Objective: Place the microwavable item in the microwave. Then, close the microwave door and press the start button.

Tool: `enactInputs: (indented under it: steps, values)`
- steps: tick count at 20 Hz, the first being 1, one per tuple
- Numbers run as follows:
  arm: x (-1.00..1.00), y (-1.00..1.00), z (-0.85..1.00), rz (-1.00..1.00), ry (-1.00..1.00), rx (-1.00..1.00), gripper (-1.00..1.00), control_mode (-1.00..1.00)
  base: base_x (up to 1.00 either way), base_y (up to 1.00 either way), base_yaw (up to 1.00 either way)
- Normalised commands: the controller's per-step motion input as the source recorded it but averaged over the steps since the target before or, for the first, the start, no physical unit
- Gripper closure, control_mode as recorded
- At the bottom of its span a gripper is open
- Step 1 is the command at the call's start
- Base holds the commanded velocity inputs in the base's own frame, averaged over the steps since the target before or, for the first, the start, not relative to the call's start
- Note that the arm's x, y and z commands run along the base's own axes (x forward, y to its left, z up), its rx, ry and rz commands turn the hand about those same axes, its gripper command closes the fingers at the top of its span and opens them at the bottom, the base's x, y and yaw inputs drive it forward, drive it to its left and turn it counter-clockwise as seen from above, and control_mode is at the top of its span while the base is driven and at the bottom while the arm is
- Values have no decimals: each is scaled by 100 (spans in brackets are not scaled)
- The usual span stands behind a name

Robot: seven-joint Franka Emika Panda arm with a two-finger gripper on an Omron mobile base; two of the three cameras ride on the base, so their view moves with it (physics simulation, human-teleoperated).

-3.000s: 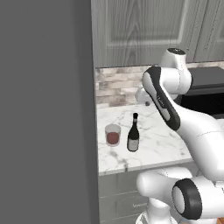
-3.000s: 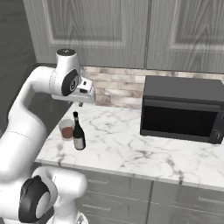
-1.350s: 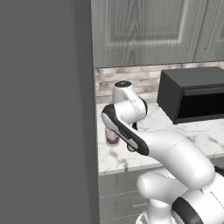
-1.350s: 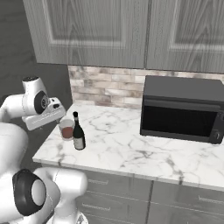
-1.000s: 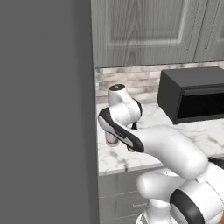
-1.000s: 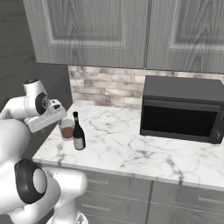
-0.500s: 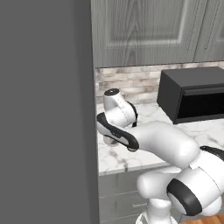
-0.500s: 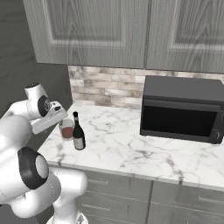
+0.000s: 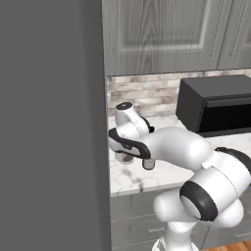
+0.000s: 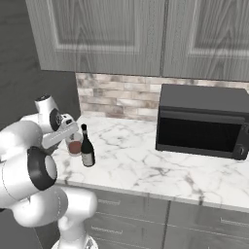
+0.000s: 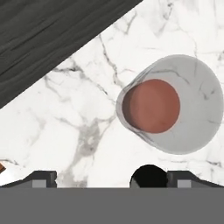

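From the hand view I look almost straight down on the tumbler (image 11: 168, 107), a clear glass with reddish-brown liquid at its bottom, standing upright on the white marble counter (image 11: 78, 127). The gripper (image 11: 111, 178) has its jaws spread wide, with nothing between them; the two dark fingertips (image 11: 39, 178) rise at the lower edge of that view, and the tumbler sits above and toward the right-hand tip, not centred between them. No contact between the fingers and the glass is visible. A dark wood-grain surface (image 11: 52, 35) crosses the upper left corner of the hand view. In the right base view the tumbler (image 10: 74, 145) stands near the left end of the counter (image 10: 146, 165), just beside the dark wine bottle (image 10: 87, 148), which stands upright to its right. The hand (image 10: 61, 132) hangs directly above and to the left of the glass. The microwave (image 10: 202, 127) sits at the right end of the counter against the brick backsplash (image 10: 116, 99), well apart from the tumbler, and its door (image 10: 194, 136) is closed. In the left base view the arm's forearm (image 9: 162, 144) lies across the counter and covers most of the tumbler (image 9: 126, 159), of which a reddish patch shows below the wrist; the microwave (image 9: 215, 105) stands to the right.
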Motion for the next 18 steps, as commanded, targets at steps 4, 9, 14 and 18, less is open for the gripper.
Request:
enactInputs:
  steps: [4,9,14,18]
  values:
    - [29,0,-29,0,0,0,-100,-100,0,0,0]
    - [23,1,-37,0,2,0,-100,-100,0,0,0]
    - [2,3,-38,2,4,0,-100,-100,0,0,0]
    - [0,1,-37,5,11,0,-100,-100,0,0,0]
